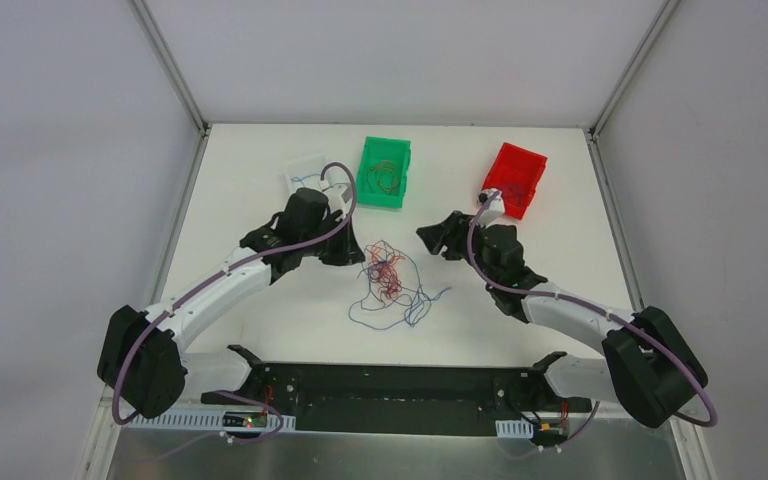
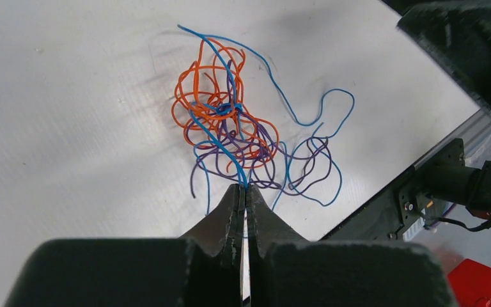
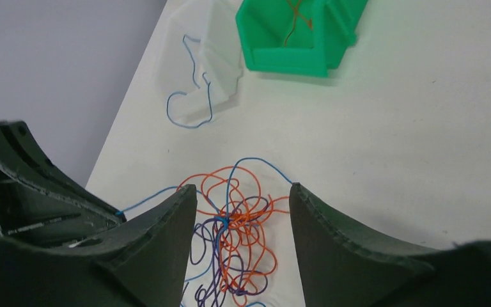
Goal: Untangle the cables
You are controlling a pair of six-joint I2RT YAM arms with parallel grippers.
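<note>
The cables (image 1: 390, 282) lie mid-table as a loose knot of blue, orange-red and dark purple wires, with blue strands trailing toward the near edge. My left gripper (image 1: 357, 257) sits at the knot's left edge. In the left wrist view it (image 2: 245, 187) is shut on a blue strand (image 2: 220, 144) that runs up into the knot (image 2: 227, 118). My right gripper (image 1: 428, 238) is open and empty just right of the knot. In the right wrist view its fingers (image 3: 243, 195) stand wide apart, with the knot (image 3: 243, 220) below and between them.
A green bin (image 1: 385, 172) holding orange wire stands at the back centre, also in the right wrist view (image 3: 275, 54). A red bin (image 1: 515, 178) stands at the back right. A clear tray (image 1: 308, 172) at the back left has a blue wire (image 3: 192, 102) hanging out.
</note>
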